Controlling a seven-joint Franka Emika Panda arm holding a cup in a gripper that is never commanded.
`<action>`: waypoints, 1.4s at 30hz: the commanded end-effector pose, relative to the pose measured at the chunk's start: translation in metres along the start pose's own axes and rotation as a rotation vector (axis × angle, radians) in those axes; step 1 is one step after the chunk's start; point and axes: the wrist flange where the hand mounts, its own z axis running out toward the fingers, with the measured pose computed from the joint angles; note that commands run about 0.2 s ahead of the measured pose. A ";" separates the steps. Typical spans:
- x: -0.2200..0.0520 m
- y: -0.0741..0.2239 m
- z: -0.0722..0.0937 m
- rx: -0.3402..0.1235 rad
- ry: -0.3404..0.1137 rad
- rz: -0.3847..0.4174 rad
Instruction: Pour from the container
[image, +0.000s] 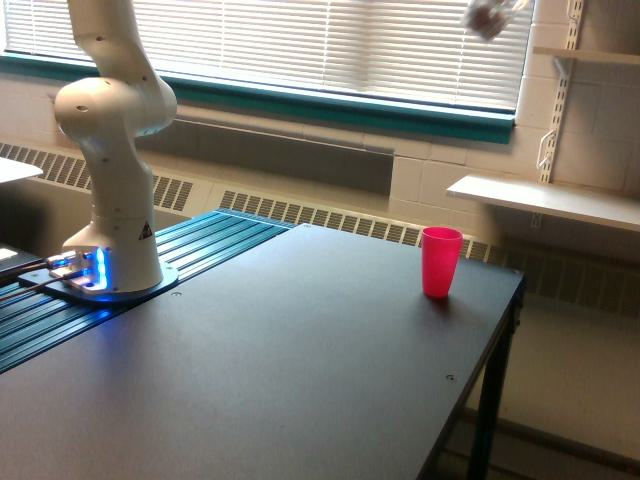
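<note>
The container (487, 16), a small clear cup with dark bits showing through its wall, is blurred and tilted at the very top edge of the exterior view, high above and a little right of the pink cup (441, 261). Only its lower part shows. The gripper is out of view above the frame. The pink cup stands upright near the far right corner of the black table (300, 370). The arm's white base column (112, 190) rises at the view's left.
The arm's base stands on a blue ribbed plate (150, 280) at the table's left. A white wall shelf (545, 200) hangs behind the table's right edge. Window blinds fill the back wall.
</note>
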 end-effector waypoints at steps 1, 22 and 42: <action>-0.016 0.042 0.000 -0.131 -0.081 0.051; -0.055 0.091 0.008 -0.225 -0.149 0.109; -0.136 0.097 0.054 -0.305 -0.288 0.073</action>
